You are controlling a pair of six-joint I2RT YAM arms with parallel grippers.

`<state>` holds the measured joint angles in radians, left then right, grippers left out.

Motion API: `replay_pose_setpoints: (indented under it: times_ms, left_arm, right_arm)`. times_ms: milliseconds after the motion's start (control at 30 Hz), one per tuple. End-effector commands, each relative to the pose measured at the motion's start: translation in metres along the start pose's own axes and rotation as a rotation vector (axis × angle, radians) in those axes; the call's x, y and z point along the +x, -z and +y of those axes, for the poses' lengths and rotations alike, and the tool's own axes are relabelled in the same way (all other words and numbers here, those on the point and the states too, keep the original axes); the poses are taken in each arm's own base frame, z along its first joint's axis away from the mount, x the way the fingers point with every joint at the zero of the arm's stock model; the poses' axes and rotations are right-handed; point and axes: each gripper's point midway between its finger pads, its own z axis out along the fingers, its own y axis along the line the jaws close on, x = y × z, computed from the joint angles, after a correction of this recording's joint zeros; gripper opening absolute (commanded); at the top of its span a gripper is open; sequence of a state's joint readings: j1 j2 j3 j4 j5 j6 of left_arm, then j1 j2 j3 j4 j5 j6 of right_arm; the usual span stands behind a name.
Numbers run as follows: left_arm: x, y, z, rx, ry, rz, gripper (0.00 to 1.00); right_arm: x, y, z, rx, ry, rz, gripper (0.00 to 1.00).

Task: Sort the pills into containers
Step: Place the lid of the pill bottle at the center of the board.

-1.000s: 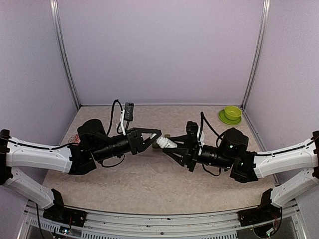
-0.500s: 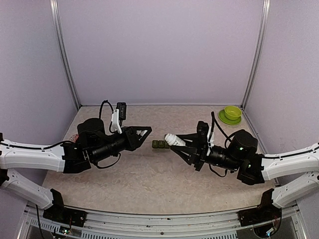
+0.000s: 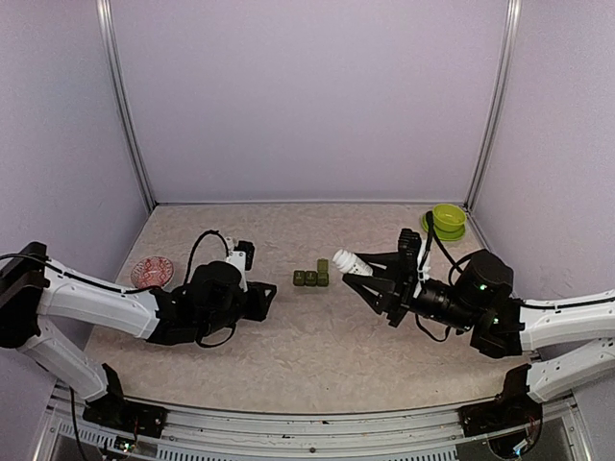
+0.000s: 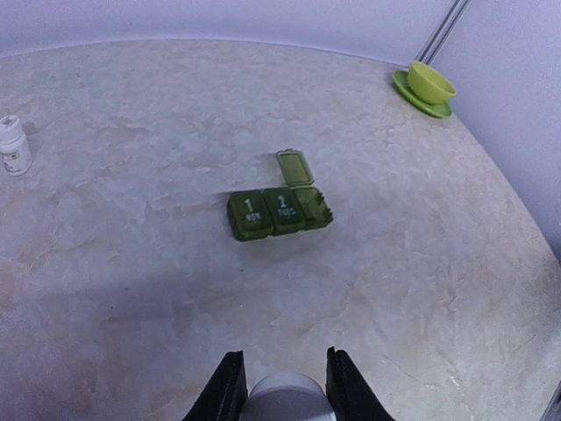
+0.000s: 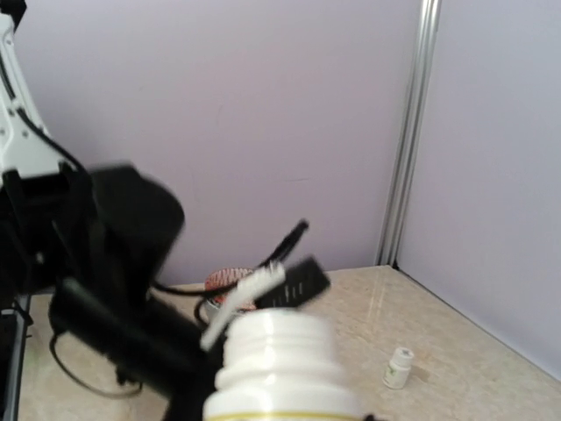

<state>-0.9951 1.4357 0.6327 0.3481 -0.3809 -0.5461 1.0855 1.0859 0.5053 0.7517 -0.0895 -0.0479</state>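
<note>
The containers (image 3: 309,278) are a dark green strip of three compartments in the middle of the table. In the left wrist view the containers (image 4: 279,211) show lids marked 1 and 2 down and the third lid standing open. My right gripper (image 3: 370,272) is shut on a white pill bottle (image 3: 349,261), held tilted above the table right of the strip. The pill bottle (image 5: 280,364) has a bare threaded neck with no cap on it. My left gripper (image 4: 284,353) sits low, left of the strip, shut on a round white cap (image 4: 285,399). No pills show.
A lime-green bowl (image 3: 448,220) on its saucer stands at the back right corner. A pink dish (image 3: 152,270) lies at the left edge. A small white bottle (image 4: 13,147) stands upright on the far left of the table.
The two arms have drawn apart from where they met over the strip. The left went back and down to the left with the cap, the right withdrew to the right with the bottle.
</note>
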Motion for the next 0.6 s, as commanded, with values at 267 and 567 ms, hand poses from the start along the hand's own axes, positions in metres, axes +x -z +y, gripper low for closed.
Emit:
replay_pose_setpoints:
  times_ms: [267,567]
  left_arm:
    - [0.063,-0.051,0.032,-0.136,-0.075,0.111,0.29]
    - [0.085,-0.067,0.033,-0.127,-0.072,0.149,0.41]
  right_arm:
    - [0.003,0.010,-0.009,0.051,0.017,0.011,0.18]
    - [0.012,0.014,-0.016,0.075,0.010,0.021,0.18]
